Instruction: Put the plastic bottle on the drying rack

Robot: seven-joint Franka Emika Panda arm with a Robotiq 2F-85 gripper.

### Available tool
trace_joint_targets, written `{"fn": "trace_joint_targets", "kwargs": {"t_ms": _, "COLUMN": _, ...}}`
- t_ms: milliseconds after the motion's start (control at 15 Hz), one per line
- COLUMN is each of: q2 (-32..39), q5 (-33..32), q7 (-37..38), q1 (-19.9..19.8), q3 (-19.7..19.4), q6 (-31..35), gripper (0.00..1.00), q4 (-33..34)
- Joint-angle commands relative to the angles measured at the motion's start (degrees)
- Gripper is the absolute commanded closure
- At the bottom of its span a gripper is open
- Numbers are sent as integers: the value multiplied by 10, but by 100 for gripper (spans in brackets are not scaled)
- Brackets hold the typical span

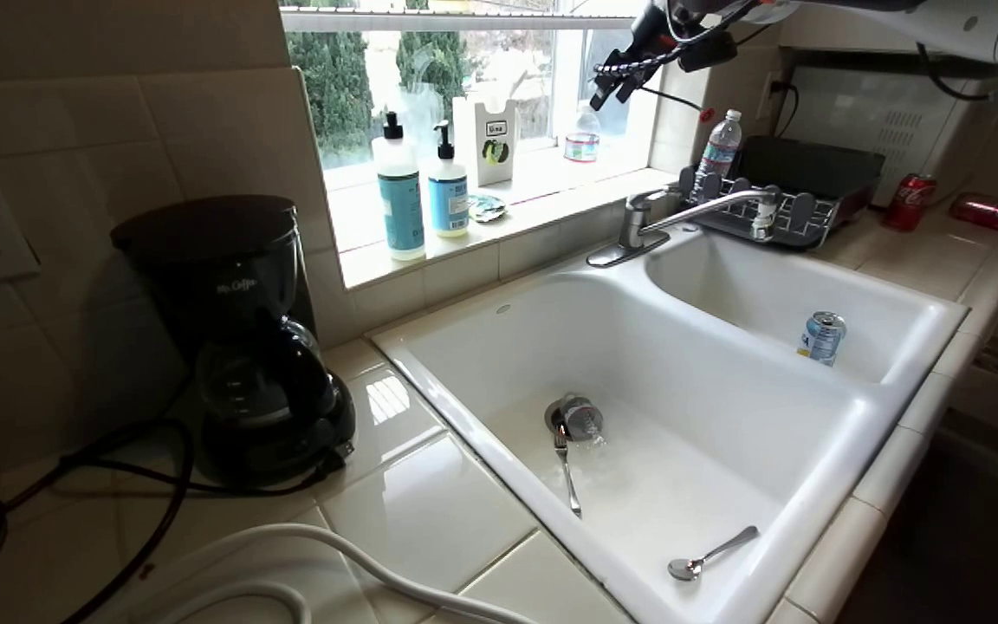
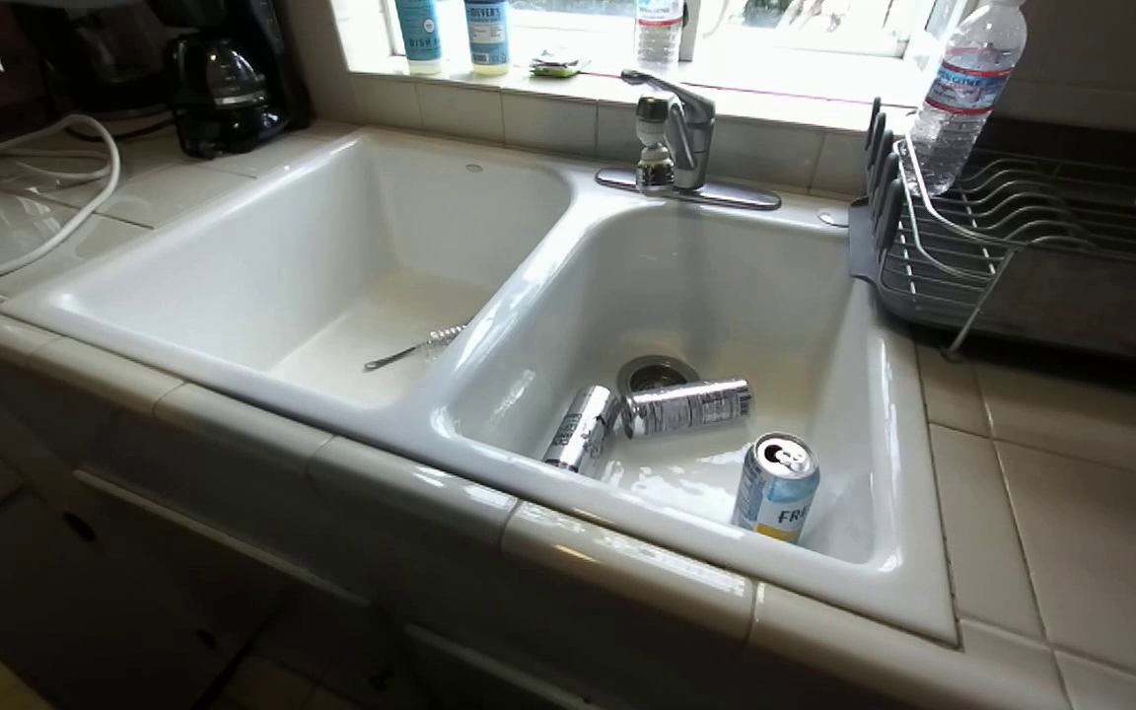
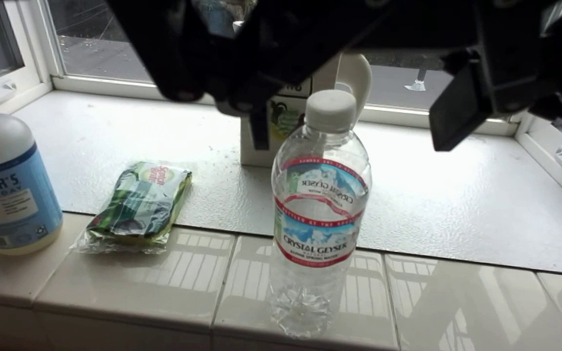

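Note:
A clear plastic bottle with a white cap and a red-and-blue label stands upright on the windowsill, in the wrist view (image 3: pixel 320 239) and in both exterior views (image 1: pixel 582 149) (image 2: pixel 660 35). My gripper (image 3: pixel 354 145) is open, with the bottle's cap showing between its fingers in the wrist view; I cannot tell whether they are level with it. In an exterior view the gripper (image 1: pixel 611 97) hangs by the bottle's top. The dark drying rack (image 1: pixel 798 227) stands right of the sink, also seen in an exterior view (image 2: pixel 1031 242). A similar clear bottle (image 2: pixel 967 94) leans in it.
The faucet (image 1: pixel 629 230) stands between sill and sink. Soap bottles (image 1: pixel 399 195), a wrapped sponge (image 3: pixel 142 200) and a white carton (image 1: pixel 492 143) are on the sill. The double sink (image 2: pixel 410 404) holds cans (image 2: pixel 775 488) and cutlery.

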Motion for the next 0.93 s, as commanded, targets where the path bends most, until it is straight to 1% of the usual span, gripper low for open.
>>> {"fn": "trace_joint_targets", "kwargs": {"t_ms": 0, "q2": 25, "q5": -1, "q7": 8, "q1": 5, "q3": -1, "q6": 32, "gripper": 22, "q4": 23}}
{"fn": "trace_joint_targets", "kwargs": {"t_ms": 200, "q2": 32, "q5": 2, "q7": 4, "q1": 4, "q3": 2, "q6": 50, "gripper": 12, "q4": 23}}
{"fn": "trace_joint_targets", "kwargs": {"t_ms": 267, "q2": 34, "q5": 3, "q7": 3, "q1": 4, "q3": 3, "q6": 52, "gripper": 14, "q4": 23}}
{"fn": "trace_joint_targets", "kwargs": {"t_ms": 333, "q2": 36, "q5": 5, "q7": 2, "q1": 3, "q3": 5, "q6": 53, "gripper": 19, "q4": 24}}
{"fn": "trace_joint_targets", "kwargs": {"t_ms": 400, "q2": 38, "q5": 6, "q7": 2, "q1": 3, "q3": 6, "q6": 52, "gripper": 19, "q4": 25}}
{"fn": "trace_joint_targets", "kwargs": {"t_ms": 467, "q2": 40, "q5": 6, "q7": 1, "q1": 3, "q3": 7, "q6": 53, "gripper": 27, "q4": 26}}
{"fn": "trace_joint_targets", "kwargs": {"t_ms": 533, "q2": 42, "q5": 6, "q7": 0, "q1": 3, "q3": 7, "q6": 55, "gripper": 30, "q4": 28}}
{"fn": "trace_joint_targets", "kwargs": {"t_ms": 667, "q2": 46, "q5": 3, "q7": -1, "q1": 4, "q3": 7, "q6": 65, "gripper": 41, "q4": 32}}
{"fn": "trace_joint_targets", "kwargs": {"t_ms": 800, "q2": 48, "q5": 2, "q7": -1, "q1": 3, "q3": 6, "q6": 76, "gripper": 32, "q4": 34}}
{"fn": "trace_joint_targets", "kwargs": {"t_ms": 867, "q2": 48, "q5": 3, "q7": -2, "q1": 3, "q3": 6, "q6": 80, "gripper": 36, "q4": 35}}
